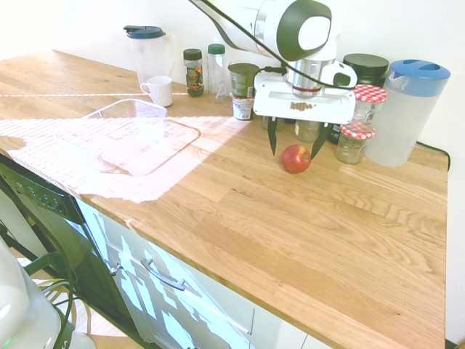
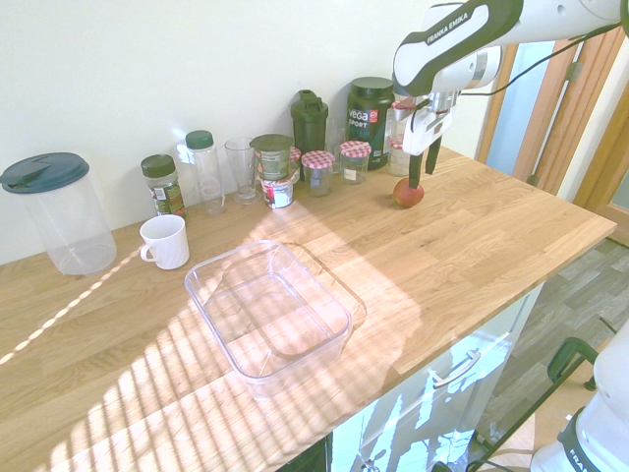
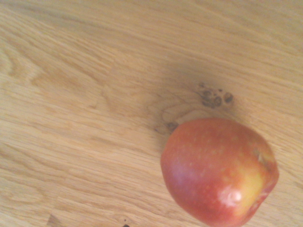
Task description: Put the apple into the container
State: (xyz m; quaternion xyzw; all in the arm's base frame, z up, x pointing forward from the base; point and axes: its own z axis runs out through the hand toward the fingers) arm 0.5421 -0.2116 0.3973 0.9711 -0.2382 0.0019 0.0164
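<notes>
Along the wall of my wooden countertop (image 1: 305, 240) stand a blue-lidded pitcher (image 1: 407, 113), two jars with red-checked lids (image 2: 336, 162), a dark tub (image 2: 371, 108), a black shaker bottle (image 2: 309, 122), spice bottles (green-capped) (image 2: 162, 185), an empty glass (image 2: 240, 169) and a white mug (image 2: 165, 241).

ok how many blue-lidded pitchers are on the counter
2: one pitcher stands by the wall behind the white mug. The other pitcher is at the opposite end of the row, beside the checked-lid jars. None appear hidden.
</notes>
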